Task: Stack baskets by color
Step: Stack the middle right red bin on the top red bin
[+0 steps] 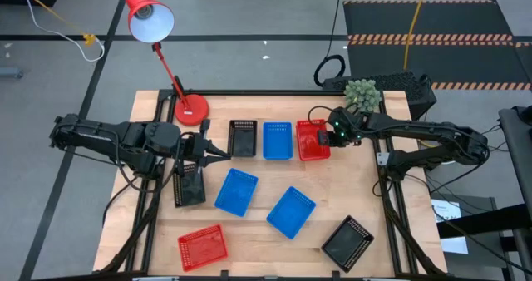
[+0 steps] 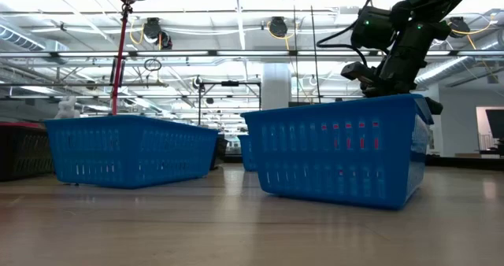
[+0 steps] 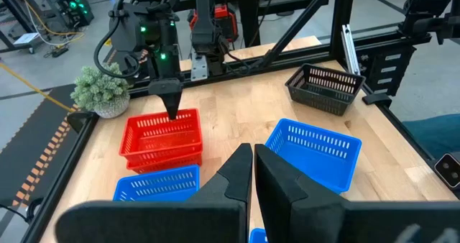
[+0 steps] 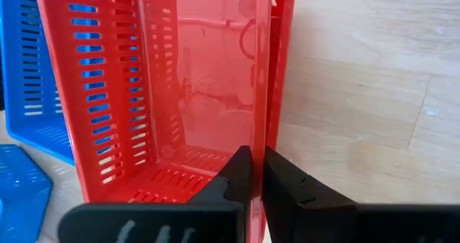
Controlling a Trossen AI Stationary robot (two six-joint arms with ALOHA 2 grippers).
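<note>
A black basket (image 1: pixel 243 138), a blue basket (image 1: pixel 278 140) and a red basket (image 1: pixel 311 141) stand in a row at the table's far side. In the left wrist view the red basket (image 3: pixel 162 136) sits nested on a second red one. My right gripper (image 1: pixel 332 136) is shut on its right wall. My left gripper (image 1: pixel 223 153) hovers shut left of the black basket, holding nothing. Loose on the table are a black basket (image 1: pixel 189 183) under my left arm, two blue ones (image 1: pixel 236 191) (image 1: pixel 291 211), a red one (image 1: pixel 202 248) and a black one (image 1: pixel 347 242). My right gripper pinches the red basket's long right-hand wall (image 4: pixel 264 131) at its rim, one finger inside the basket and one outside. The fingers come slanting down from the table's right side. The basket sits level in the red one beneath it; whether the fingers take that wall too is hidden.
A red desk lamp stands with its round base (image 1: pixel 191 109) at the far left of the table. A small potted plant (image 1: pixel 361 94) sits at the far right corner, behind my right gripper. Bare wood lies between the loose baskets in the middle.
</note>
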